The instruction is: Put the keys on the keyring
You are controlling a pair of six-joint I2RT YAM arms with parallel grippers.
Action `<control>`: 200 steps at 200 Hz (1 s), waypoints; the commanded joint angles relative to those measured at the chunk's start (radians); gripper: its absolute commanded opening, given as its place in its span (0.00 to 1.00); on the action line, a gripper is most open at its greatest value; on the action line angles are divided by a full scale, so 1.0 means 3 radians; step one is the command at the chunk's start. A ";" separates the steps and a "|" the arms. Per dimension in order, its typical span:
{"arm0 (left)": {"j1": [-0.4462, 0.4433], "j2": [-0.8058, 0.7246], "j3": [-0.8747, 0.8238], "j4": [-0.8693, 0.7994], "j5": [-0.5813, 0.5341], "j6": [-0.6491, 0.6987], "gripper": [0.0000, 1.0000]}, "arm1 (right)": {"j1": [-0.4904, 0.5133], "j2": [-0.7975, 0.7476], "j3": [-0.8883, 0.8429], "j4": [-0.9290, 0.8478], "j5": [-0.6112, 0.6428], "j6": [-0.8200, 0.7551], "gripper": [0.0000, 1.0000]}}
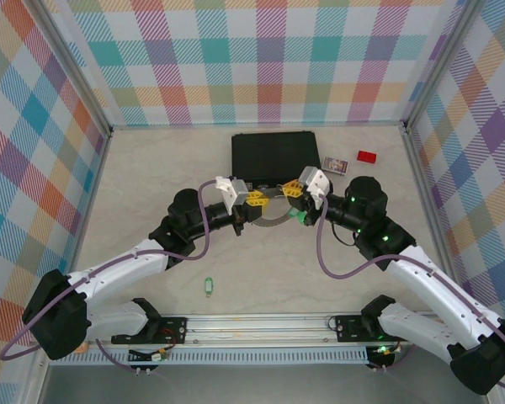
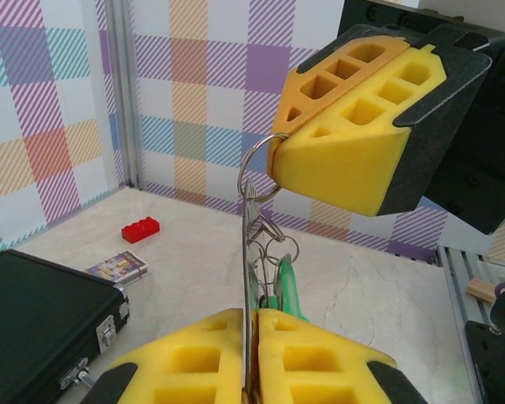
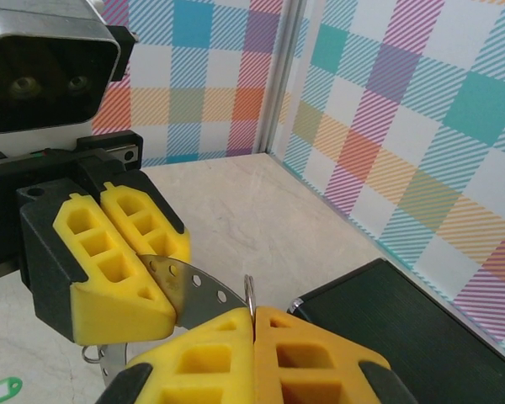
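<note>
Green keys [image 1: 208, 287], grey keyring [image 3: 194, 286], black case [image 1: 275, 156], red block [image 1: 367, 156].

Left arm [image 1: 126, 273]: stretched forward from the near-left base, elbow bent, forearm angled inward toward mid-table.
Left gripper [image 1: 254, 202] [image 2: 252, 328] [image 3: 143, 257]: raised off the table, yellow fingers pinched together, tips pointing right.
Right arm [image 1: 425, 269]: stretched forward from the near-right base, elbow bent, forearm angled inward.
Right gripper [image 1: 293, 192] [image 2: 278, 150] [image 3: 253, 324]: raised, fingers clamped tight, tips pointing left.
Spacing: tips facing each other, near, apart.
</note>
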 commanded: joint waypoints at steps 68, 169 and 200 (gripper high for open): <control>-0.0282 -0.0132 0.0120 -0.0059 -0.0099 0.0309 0.02 | -0.0013 0.0098 0.0131 0.0061 0.0443 0.0068 0.00; -0.0431 -0.0227 0.0212 -0.0123 -0.0426 0.0396 0.00 | 0.0063 0.0090 0.0119 0.0021 0.0600 0.0031 0.00; -0.0440 -0.0217 0.0199 -0.0122 -0.0500 0.0396 0.01 | 0.0128 0.0135 0.0180 -0.0046 0.0801 0.0007 0.00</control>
